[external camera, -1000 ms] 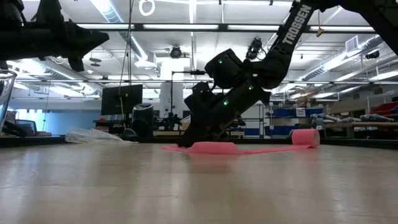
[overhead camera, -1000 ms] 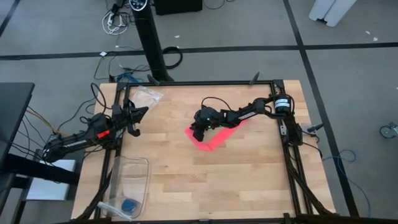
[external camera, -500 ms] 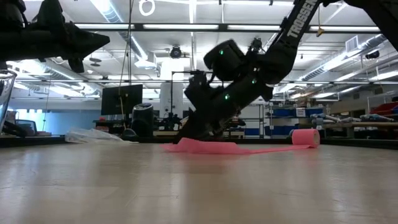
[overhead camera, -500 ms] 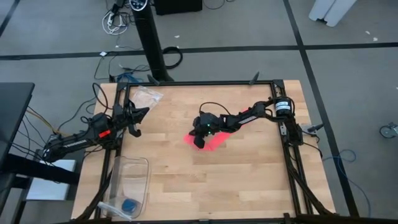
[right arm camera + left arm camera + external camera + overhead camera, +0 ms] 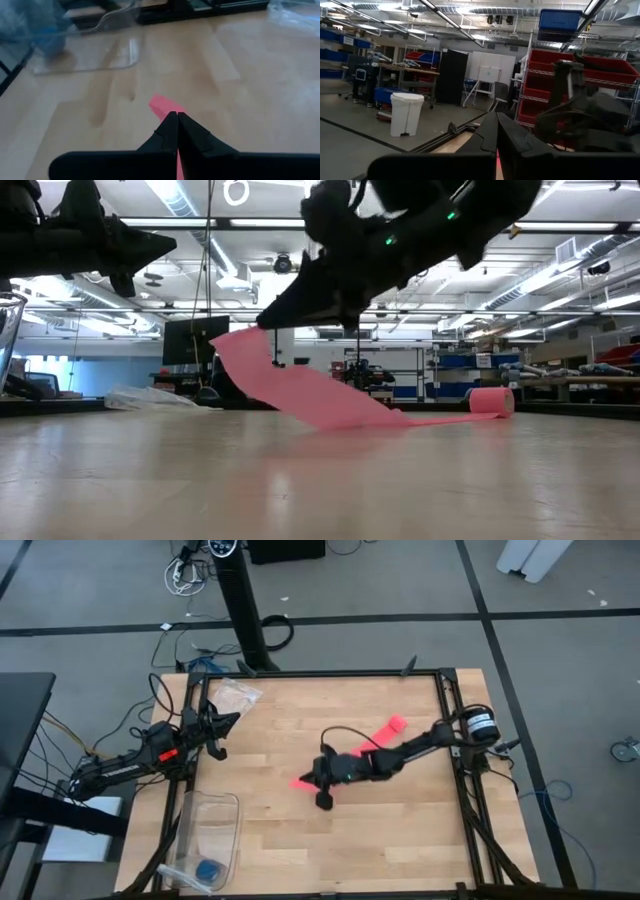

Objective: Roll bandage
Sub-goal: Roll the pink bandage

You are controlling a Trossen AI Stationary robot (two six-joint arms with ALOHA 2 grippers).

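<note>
Right gripper (image 5: 262, 326) clamps bandage (image 5: 300, 390) end, seemingly lifted mid-table; left gripper (image 5: 228, 720) closed, at table edge.

A clear plastic bin (image 5: 208, 828) sat at the near left corner of the wooden desk (image 5: 400, 830), with a small blue object (image 5: 208, 869) lying inside it at its near end. A crumpled clear plastic bag (image 5: 236, 693) lay at the far left corner of the desk, well apart from the bin. Beyond the desk's far edge a black column (image 5: 240, 602) rose from the grey floor, with loose cables (image 5: 187, 572) beside it.
</note>
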